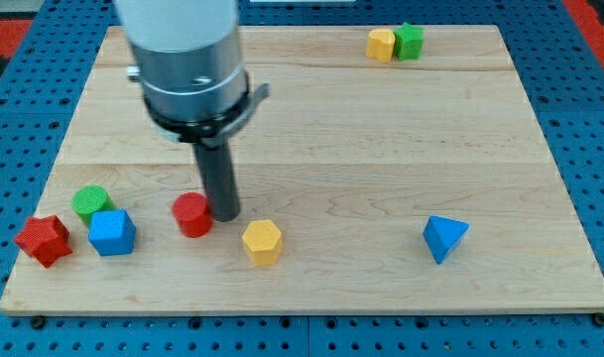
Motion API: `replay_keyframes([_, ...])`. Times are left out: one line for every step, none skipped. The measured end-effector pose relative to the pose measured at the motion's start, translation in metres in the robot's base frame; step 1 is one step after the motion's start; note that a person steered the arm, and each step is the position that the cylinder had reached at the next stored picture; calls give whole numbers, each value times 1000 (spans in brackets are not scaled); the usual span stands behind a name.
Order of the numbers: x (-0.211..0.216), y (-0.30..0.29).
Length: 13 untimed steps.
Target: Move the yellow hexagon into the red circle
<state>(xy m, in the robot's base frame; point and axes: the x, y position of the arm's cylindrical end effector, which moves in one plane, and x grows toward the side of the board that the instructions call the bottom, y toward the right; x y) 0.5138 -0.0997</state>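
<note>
The yellow hexagon (262,241) lies on the wooden board (381,129) at the view's lower middle-left. The red circle (192,214), a short red cylinder, sits just to its upper left, a small gap apart. My tip (225,214) rests on the board right beside the red circle's right side, above and to the left of the yellow hexagon. The rod rises from the tip into the grey arm body at the view's top left.
A green cylinder (90,201), a blue cube (112,233) and a red star-shaped block (43,239) cluster at the view's lower left. A blue triangular block (444,237) sits lower right. A yellow block (382,44) and a green block (410,41) touch at the top.
</note>
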Motion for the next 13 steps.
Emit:
replay_keyframes([0,-37])
replay_keyframes([-14,19])
replay_keyframes([-12,77])
replay_keyframes([2,112])
replay_keyframes([25,81])
replay_keyframes([69,86])
replay_keyframes([92,62])
replay_keyframes([69,64])
replay_keyframes([54,74])
replay_keyframes([54,76])
replay_keyframes([37,42])
replay_keyframes([3,26])
replay_keyframes([-3,-9])
